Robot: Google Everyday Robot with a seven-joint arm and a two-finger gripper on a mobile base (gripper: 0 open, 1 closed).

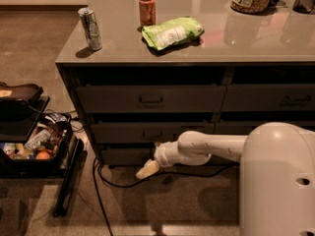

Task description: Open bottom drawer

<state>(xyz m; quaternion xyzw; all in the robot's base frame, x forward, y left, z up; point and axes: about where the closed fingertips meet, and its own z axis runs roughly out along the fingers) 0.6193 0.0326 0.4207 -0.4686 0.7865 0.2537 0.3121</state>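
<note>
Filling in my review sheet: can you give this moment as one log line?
stage: reaching | gripper: low, just in front of bottom drawer | drawer: looks closed | contact: cannot tell

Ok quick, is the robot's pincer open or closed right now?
Pincer: down low in front of the bottom drawer; it is open.

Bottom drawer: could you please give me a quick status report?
Gripper low near the floor, just in front of the bottom drawer. Drawer looks shut; handle hidden behind the arm. Black cable on the floor below the drawer front.
</note>
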